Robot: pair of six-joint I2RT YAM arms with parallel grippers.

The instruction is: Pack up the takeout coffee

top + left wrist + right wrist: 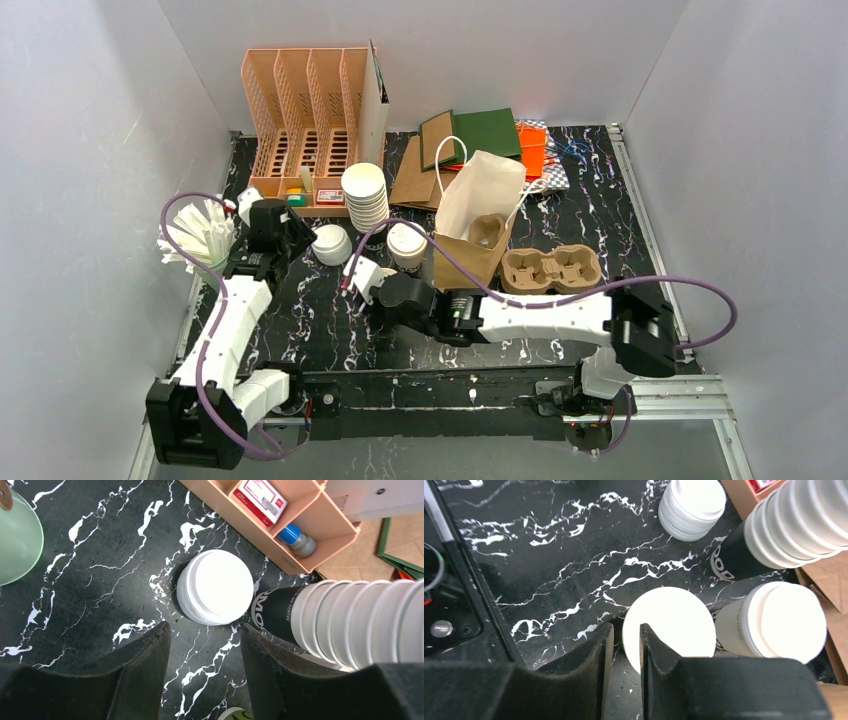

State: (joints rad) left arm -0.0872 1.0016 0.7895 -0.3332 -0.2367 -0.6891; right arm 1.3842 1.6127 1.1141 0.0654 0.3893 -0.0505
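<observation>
Both the left gripper (205, 630) and the right gripper (626, 630) are part open and visibly empty; the right, at an open green cup beside the capped cup (784, 620), should widen before straddling that cup.

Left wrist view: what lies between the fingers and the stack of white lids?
Nothing but bare black marbled tabletop; the left wrist view shows the left fingers apart from the lid stack.

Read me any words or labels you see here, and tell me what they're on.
"MO": big white letters, cut off, on the black cup under the cup stack.
"OD": same cup, seen from the right wrist, also cut off.
Label on the red-and-white box: too blurred to read.
Print on the lidded cup: faint, unreadable.
</observation>
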